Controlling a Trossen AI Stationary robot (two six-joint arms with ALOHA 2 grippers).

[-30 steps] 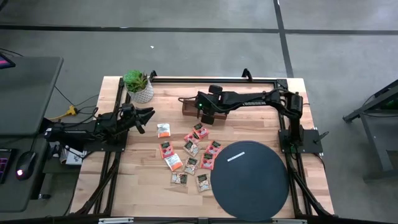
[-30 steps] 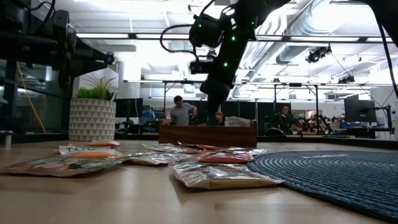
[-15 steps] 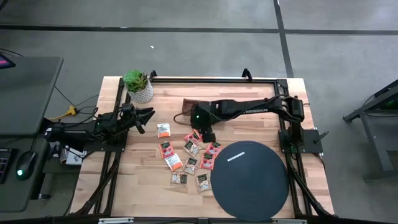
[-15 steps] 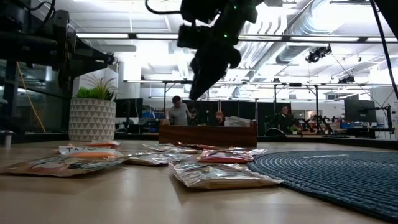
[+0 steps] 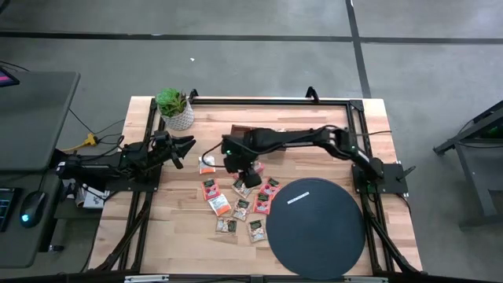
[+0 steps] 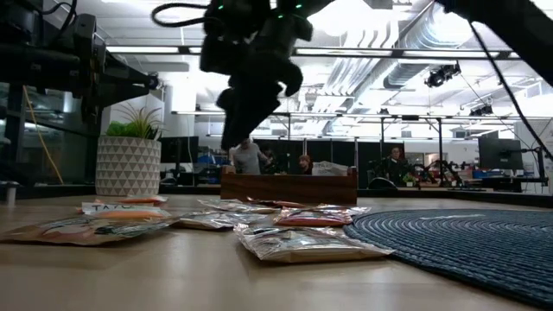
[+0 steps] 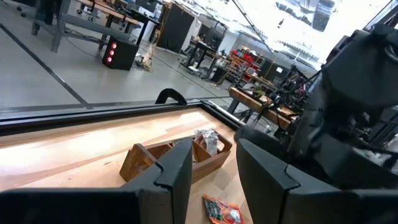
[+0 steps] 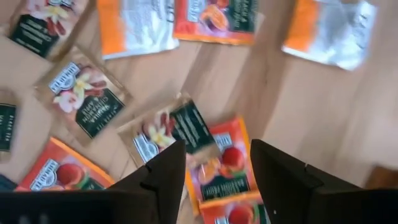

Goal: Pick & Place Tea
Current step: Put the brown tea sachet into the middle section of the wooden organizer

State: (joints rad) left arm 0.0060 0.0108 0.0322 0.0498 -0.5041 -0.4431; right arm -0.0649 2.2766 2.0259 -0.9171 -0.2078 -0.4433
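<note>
The table (image 5: pixel 314 110) holds the black disc (image 5: pixel 316 226) on my right side, the wooden tray (image 7: pixel 177 157) at the far edge and a potted plant (image 5: pixel 174 108) in the far left corner. My left arm waits at the left edge, its claw (image 5: pixel 185 148) well apart from the pile, fingers parted and holding nothing.

My right claw (image 5: pixel 242 167) is the one at work, and it is the nearer by far: it hangs over the far end of the tea (image 5: pixel 240 196), which is strewn flat on the wood between the tray and the disc. Its two fingers (image 8: pixel 281 171) stand apart with nothing between them. Straight beneath, in the right wrist view, lie overlapping sachets: a tan one with a dark green label (image 8: pixel 168 129) lies partly over an orange-red one (image 8: pixel 228 165), with another tan one (image 8: pixel 82 99) near it. The tan sachet under me lies cornerwise to my fingers, so I judge the next move to be a straight drop with some turn of the wrist to catch one edge.

The sachets are oblong, longer one way than the other. Each bears a small white brand panel and lettering; I cannot read either. One sachet in the low view has dark capitals (image 6: pixel 108 207), perhaps "TAZO", though I am not sure.
</note>
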